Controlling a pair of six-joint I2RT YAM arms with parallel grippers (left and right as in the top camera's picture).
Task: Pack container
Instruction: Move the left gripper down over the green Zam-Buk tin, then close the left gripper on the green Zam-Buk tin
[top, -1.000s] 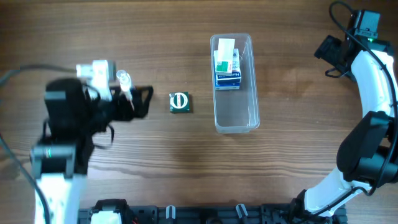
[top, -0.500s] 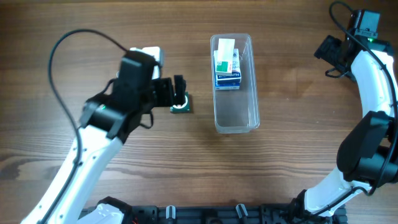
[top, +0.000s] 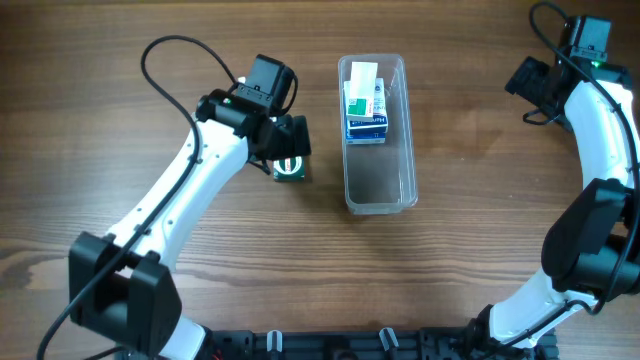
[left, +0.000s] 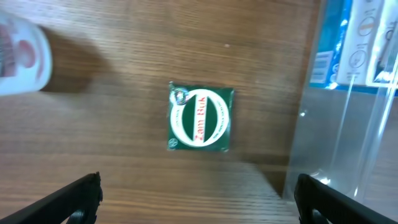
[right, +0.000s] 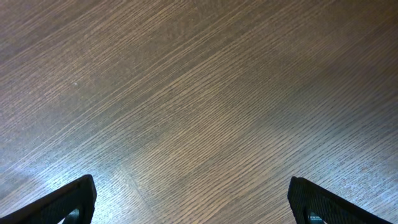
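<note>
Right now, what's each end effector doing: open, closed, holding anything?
Left end effector: open, empty, over the small green square box.
Right end effector: open, empty, over the brown wooden table.

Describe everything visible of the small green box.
The green box is small and square, cardboard by its look, its top showing a white oval emblem with red lettering. It lies flat on the wooden table beside the clear tub, apart from it, under the open left claw, which does not touch it.
</note>
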